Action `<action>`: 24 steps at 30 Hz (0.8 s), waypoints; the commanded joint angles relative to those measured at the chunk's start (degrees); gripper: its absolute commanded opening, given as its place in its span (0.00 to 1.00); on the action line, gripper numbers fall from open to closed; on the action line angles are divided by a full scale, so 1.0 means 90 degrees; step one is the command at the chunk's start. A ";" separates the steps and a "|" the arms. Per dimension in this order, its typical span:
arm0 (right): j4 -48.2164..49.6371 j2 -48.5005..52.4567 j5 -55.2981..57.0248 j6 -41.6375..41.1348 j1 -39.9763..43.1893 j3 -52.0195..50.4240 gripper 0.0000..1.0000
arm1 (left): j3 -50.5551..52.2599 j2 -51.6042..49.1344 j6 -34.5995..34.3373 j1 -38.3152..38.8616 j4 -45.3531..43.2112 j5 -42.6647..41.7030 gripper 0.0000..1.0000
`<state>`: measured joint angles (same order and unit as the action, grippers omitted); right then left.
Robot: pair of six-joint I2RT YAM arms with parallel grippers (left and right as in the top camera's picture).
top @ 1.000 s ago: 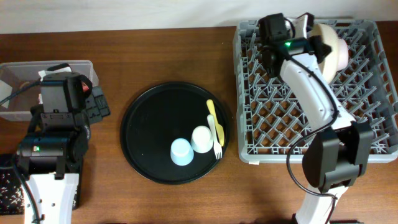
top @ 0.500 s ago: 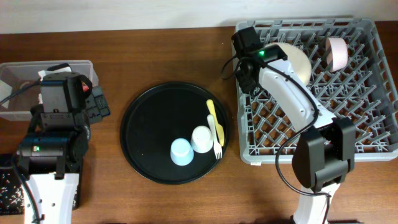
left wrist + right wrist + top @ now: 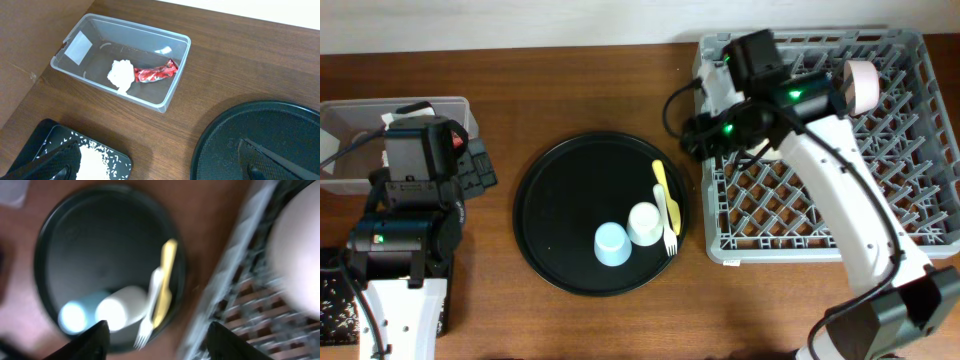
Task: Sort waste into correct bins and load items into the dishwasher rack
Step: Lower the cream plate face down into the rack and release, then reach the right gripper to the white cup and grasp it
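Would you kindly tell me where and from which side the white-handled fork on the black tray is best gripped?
Probably best to grip the fork by its white handle end, coming straight down and closing across its narrow width. It lies flat on the tray, and the white cup crowds its tine end.

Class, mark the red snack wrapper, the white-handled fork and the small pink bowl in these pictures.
red snack wrapper [image 3: 155,74], left wrist view, middle of the crinkled foil.
white-handled fork [image 3: 663,190], overhead view, on the handle.
small pink bowl [image 3: 863,85], overhead view, its visible side.
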<state>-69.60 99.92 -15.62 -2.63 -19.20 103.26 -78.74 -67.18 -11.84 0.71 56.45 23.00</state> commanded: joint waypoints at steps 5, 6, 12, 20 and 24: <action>0.0134 0.0204 0.0401 -0.0850 -0.1506 -0.0350 0.76 | -0.0019 0.0044 -0.0061 -0.0027 0.0007 0.0090 0.99; 0.0158 0.0209 0.1044 -0.1251 -0.1715 -0.0425 0.77 | -0.0019 0.0044 -0.0061 -0.0027 0.0007 0.0090 0.99; 0.1132 0.0209 0.1979 -0.2322 -0.2327 -0.1462 0.79 | -0.0019 0.0044 -0.0061 -0.0027 0.0007 0.0090 0.99; 0.2834 0.0209 0.1960 -0.2431 -0.2329 -0.3094 0.81 | -0.0019 0.0044 -0.0061 -0.0027 0.0007 0.0090 0.99; 0.2839 0.0228 0.1933 -0.2429 -0.2329 -0.3249 0.98 | -0.0019 0.0044 -0.0061 -0.0027 0.0007 0.0090 0.99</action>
<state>-44.21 102.00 1.13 -23.94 -39.81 75.02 -78.74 -67.18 -11.84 0.71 56.42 23.00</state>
